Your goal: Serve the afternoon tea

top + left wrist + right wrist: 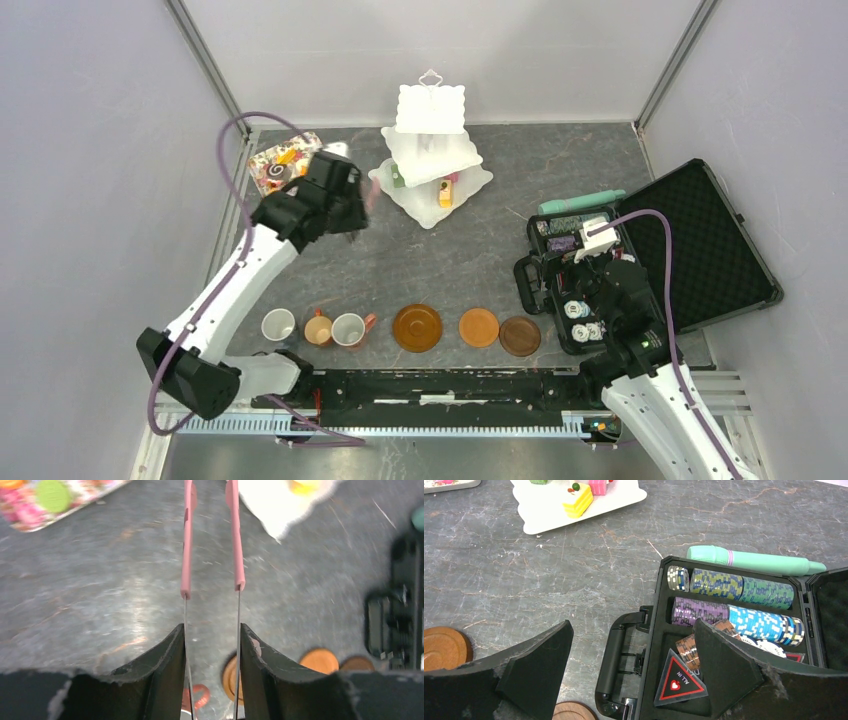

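Stand (430, 150): white, three scalloped tiers, upright at the far middle of the grey table (450, 265).
Toy cakes (445, 192): a yellow one and a green one on the stand's bottom tier, a pink one just beside the yellow in the right wrist view; more on the floral tray (283, 163) near the stand's left side.
Mugs (318, 328): three in a row, upright on the table, well in front of the stand and to its left.
Saucers (479, 327): three in a row in front of the stand, right of the mugs and apart from them.
Left gripper (212, 630): sits between tray and stand, narrowed down onto thin pink-tipped tongs (186, 555); tong tips apart with nothing between them, over the table near the stand's front corner.
Right gripper (633, 625): spread wide, grips nothing, hangs over the handle side of the open black case (715, 240) of poker chips (716, 582), right of the stand and well apart from it.
Green tube (754, 560): lies just beyond the case's far edge.
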You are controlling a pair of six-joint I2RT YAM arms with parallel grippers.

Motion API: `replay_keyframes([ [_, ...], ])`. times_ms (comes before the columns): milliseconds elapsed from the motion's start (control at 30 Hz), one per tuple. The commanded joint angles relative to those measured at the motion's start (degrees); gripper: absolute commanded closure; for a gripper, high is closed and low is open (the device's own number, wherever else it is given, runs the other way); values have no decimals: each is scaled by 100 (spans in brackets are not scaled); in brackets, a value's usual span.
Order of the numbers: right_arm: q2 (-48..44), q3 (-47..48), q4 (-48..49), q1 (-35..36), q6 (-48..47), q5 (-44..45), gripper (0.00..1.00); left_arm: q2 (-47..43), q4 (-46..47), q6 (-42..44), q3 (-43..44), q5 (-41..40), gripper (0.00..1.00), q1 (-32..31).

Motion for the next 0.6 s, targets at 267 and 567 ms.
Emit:
replay_keyframes([
  [267,103,-2,187,21,50,-134,2,1248,874,813,953,-164,51,2724],
  [567,340,4,134,32,53,-101,2,3580,386,1114,3640,106,48,3724],
])
